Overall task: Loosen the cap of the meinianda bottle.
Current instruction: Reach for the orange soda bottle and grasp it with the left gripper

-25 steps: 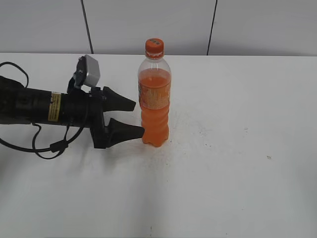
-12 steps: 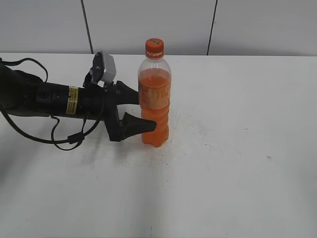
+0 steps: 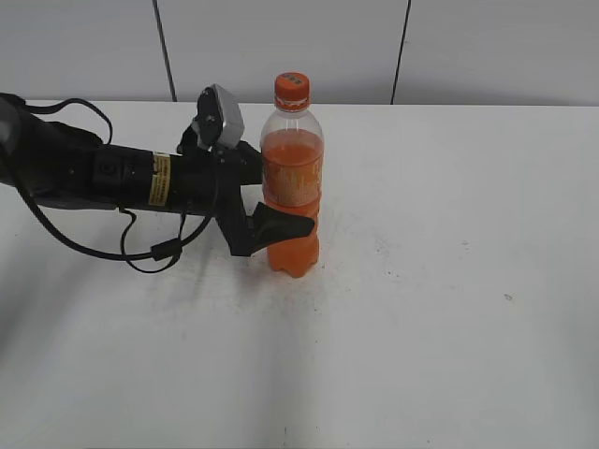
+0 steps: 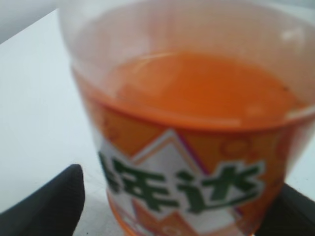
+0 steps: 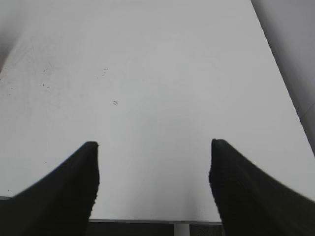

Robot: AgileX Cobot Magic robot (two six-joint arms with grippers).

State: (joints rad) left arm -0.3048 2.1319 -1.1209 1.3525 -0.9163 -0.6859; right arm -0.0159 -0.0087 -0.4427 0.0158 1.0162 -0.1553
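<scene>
1. The meinianda bottle (image 3: 292, 187) stands upright on the white table (image 3: 449, 281), a little left of the middle and nearer the far edge than the near one.
2. It looks mostly full, so I judge it fairly heavy and steady on its base. The clear plastic wall is smooth and probably slippery, and it would dent under a hard squeeze.
3. The label band is the sensible place to hold the body. The cap (image 3: 292, 89) is small and needs its own pinch from above.
4. The bottle is clear with orange drink, an orange-and-pale label with green characters (image 4: 187, 187), and a ribbed lower body. The orange cap has a pale mark on top.
5. The left end effector (image 3: 271, 201) reaches in from the left edge, its fingers spread to either side of the label band and not visibly pressing it.
6. The right end effector (image 5: 153, 172) hangs spread wide over bare table, holding nothing.
</scene>
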